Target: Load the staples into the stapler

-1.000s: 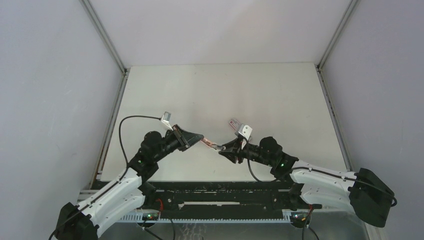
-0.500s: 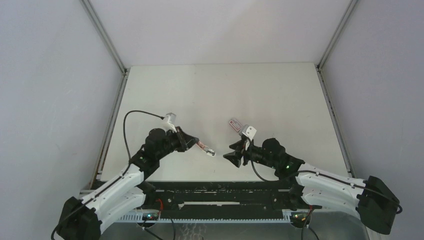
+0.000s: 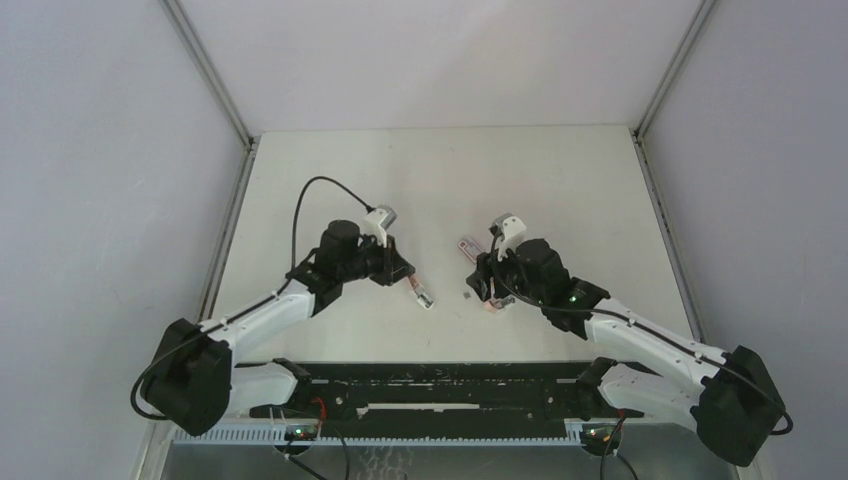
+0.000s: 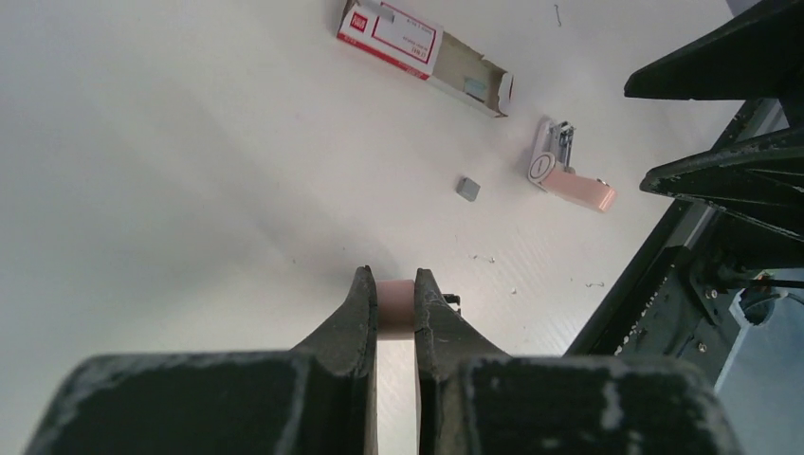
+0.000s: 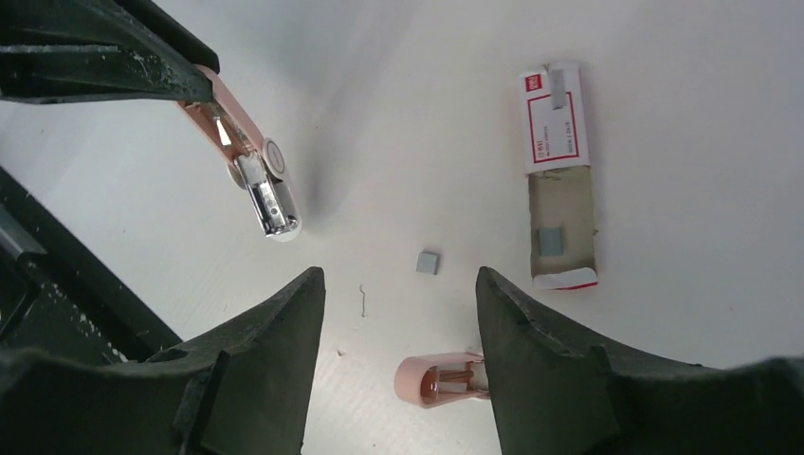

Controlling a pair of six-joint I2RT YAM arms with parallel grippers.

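My left gripper (image 4: 392, 276) is shut on a pink mini stapler (image 4: 396, 309). In the top view this gripper (image 3: 401, 276) holds the stapler (image 3: 420, 297) low over the table, metal end out. In the right wrist view the stapler (image 5: 245, 161) lies open. A small grey block of staples (image 5: 428, 262) lies loose on the table; it also shows in the left wrist view (image 4: 467, 189). The red-and-white staple box (image 5: 557, 142) lies open with another grey piece (image 5: 550, 239) inside. My right gripper (image 5: 398, 275) is open and empty above the loose block.
A second pink mini stapler (image 5: 438, 378) lies on the table, partly behind my right finger; it also shows in the left wrist view (image 4: 572, 177). Loose single staples (image 5: 362, 299) are scattered nearby. The black base rail (image 4: 683, 284) runs along the near edge.
The two grippers, close together a second ago, have parted, and the left one has moved lower. The right gripper now points down over the loose staples and the second stapler.
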